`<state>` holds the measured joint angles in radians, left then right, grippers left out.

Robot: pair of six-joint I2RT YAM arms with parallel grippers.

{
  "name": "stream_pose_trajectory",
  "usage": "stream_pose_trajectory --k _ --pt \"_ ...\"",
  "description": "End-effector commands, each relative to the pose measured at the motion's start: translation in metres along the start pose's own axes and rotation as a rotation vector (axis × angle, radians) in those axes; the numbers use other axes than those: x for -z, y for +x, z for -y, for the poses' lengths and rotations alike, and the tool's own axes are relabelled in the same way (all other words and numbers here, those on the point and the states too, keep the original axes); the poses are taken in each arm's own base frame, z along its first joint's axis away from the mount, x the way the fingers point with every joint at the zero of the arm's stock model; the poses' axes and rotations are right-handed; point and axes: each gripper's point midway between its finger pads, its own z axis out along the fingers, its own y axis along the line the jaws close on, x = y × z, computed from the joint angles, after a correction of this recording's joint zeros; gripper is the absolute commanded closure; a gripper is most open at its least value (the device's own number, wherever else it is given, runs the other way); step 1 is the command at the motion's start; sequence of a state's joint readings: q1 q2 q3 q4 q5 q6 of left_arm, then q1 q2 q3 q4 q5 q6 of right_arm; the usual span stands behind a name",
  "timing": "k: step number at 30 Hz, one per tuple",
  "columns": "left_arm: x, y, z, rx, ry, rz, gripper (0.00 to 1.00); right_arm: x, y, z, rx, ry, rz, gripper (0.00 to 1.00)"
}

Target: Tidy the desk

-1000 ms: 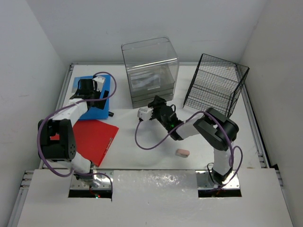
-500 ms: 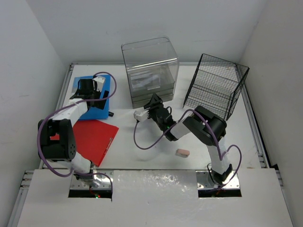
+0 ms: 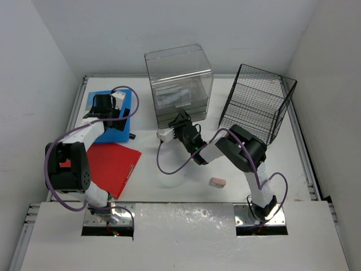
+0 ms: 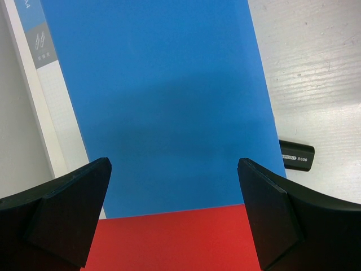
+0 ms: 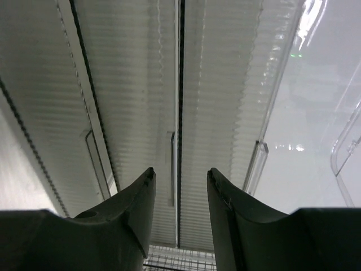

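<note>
Overhead view of a white table with grey rails. It fills much of the frame, with two robot arms bolted at its near edge.

Tidying looks barely begun, and most things lie loose. A blue folder lies flat near the far-left corner. A red folder lies flat along the left edge, nearer the arms, and in the left wrist view it meets the blue one's near end. A small black stick lies on the bare table just beside the blue folder. A pink eraser sits alone toward the near edge, right of middle. The black wire rack at the far-right corner appears to hold nothing. The clear drawer box stands at the middle of the far edge, with pale contents inside that cannot be made out.

The left pincer hangs over the blue folder with its jaws spread wide, gripping nothing. The right pincer points at the ribbed drawer fronts from close up. Its jaws are set narrow but apart, with nothing between them. A drawer probably comes next, and every loose item has yet to be put away.

Readable writing is scarce. The stick carries white print ending in "600" – the rest is too small to read. A grey label on a white strip beside the blue folder shows paperclip-like icons, but its text is illegible.
</note>
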<state>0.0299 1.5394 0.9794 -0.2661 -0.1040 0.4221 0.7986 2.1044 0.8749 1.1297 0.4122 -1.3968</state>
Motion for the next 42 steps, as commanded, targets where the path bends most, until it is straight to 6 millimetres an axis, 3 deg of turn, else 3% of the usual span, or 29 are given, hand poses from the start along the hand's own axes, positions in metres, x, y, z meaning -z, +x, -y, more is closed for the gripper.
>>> stream_pose_trajectory --k 1,11,17,28,38,42 --pt "0.002 -0.007 -0.008 0.002 -0.015 0.030 0.06 -0.014 0.003 0.010 -0.001 0.031 -0.013 0.60" --pt "0.002 -0.005 -0.008 -0.004 -0.019 0.025 0.07 -0.021 0.007 0.000 -0.007 0.003 -0.029 0.69" --pt "0.002 -0.006 -0.008 -0.005 -0.019 0.027 0.07 -0.018 0.007 0.004 -0.021 0.033 -0.026 1.00" --pt "0.002 -0.005 -0.008 -0.007 -0.018 0.026 0.06 0.006 0.010 -0.003 -0.024 -0.003 0.005 1.00" --pt "0.001 -0.005 -0.008 -0.009 -0.015 0.022 0.06 0.052 0.000 -0.012 -0.052 -0.017 0.002 1.00" --pt "0.002 -0.005 -0.007 -0.008 -0.010 0.022 0.06 0.071 -0.013 -0.015 -0.059 -0.027 0.032 1.00"
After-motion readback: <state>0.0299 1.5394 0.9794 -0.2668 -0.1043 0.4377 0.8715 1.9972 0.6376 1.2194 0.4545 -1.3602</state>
